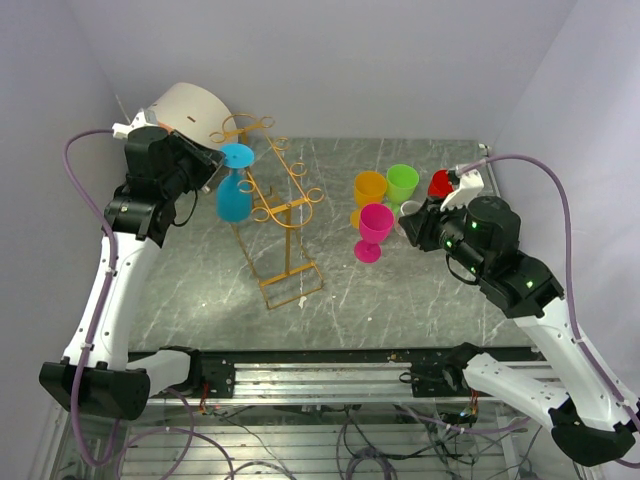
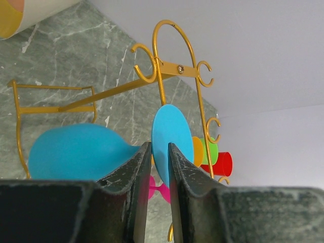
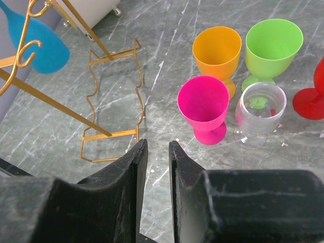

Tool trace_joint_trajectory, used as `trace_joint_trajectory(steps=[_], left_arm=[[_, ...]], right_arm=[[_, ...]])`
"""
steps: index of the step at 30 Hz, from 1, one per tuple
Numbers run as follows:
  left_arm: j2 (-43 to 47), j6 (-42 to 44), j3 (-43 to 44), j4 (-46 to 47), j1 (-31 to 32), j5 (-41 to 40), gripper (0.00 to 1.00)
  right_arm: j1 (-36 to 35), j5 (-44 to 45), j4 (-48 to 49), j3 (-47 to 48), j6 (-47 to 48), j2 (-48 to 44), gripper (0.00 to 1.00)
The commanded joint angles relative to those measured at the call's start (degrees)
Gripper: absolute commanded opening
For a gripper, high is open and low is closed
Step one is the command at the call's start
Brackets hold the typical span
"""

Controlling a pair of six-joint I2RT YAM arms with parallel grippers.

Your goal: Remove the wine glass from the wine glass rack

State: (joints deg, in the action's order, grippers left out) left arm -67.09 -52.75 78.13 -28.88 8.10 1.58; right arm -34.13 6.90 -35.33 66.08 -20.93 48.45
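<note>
Clamped in the left gripper (image 2: 159, 152) by the rim of its round foot: blue wine glass (image 2: 76, 152). Narrow gap between the dark fingers (image 2: 136, 177), foot disc wedged in it. Held high off the surface (image 1: 200, 290), foot uppermost and bowl hanging below in the top view. Right against the upper scroll arms of the wine glass rack (image 2: 172, 67), on its left side. Cannot tell whether hooked on an arm or just clear of it, with gold wire running in behind the foot. Rack upright on the surface, left of centre, rectangular base frame towards the near edge. In the far left corner, behind the left arm: white-and-orange drum box (image 1: 190, 110).

Hovering over the right half of the surface, tilted down towards the cups: right gripper (image 3: 157, 147). Narrow as well, only a slit between the fingers, nothing in it. Ahead of it, a cluster of glasses standing on the surface. Nearest, pink glass (image 3: 202, 104), with clear glass (image 3: 260, 106) just beside it on the right. Behind those, orange glass (image 3: 217, 48) and green glass (image 3: 273, 43). At the far right edge, red glass (image 3: 311, 98). Well apart from the rack, all of them.
</note>
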Motion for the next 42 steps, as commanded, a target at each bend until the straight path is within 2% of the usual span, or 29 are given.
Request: trace_joint_trajectory(steps=[1, 8, 17, 25, 42], left_arm=[[0.0, -0.3, -0.8, 3.9, -0.3, 2.0, 0.29], [-0.1, -1.1, -2.1, 5.3, -0.6, 2.6, 0.25], [1.1, -0.9, -1.2, 4.6, -1.1, 2.3, 0.12], [3.4, -1.5, -1.3, 3.9, -1.2, 1.0, 0.09], [12.9, -7.9, -11.8, 9.1, -1.4, -5.6, 0.08]], right_arm=[[-0.2, 0.3, 1.8, -0.4, 0.1, -0.9, 0.24], [-0.1, 0.4, 2.0, -0.6, -0.1, -1.2, 0.24], [-0.2, 0.0, 2.9, -1.5, -0.7, -1.5, 0.24], [-0.2, -0.6, 3.9, -2.0, -1.3, -1.0, 0.23], [-0.2, -0.5, 4.9, -2.9, -1.5, -1.7, 0.23]])
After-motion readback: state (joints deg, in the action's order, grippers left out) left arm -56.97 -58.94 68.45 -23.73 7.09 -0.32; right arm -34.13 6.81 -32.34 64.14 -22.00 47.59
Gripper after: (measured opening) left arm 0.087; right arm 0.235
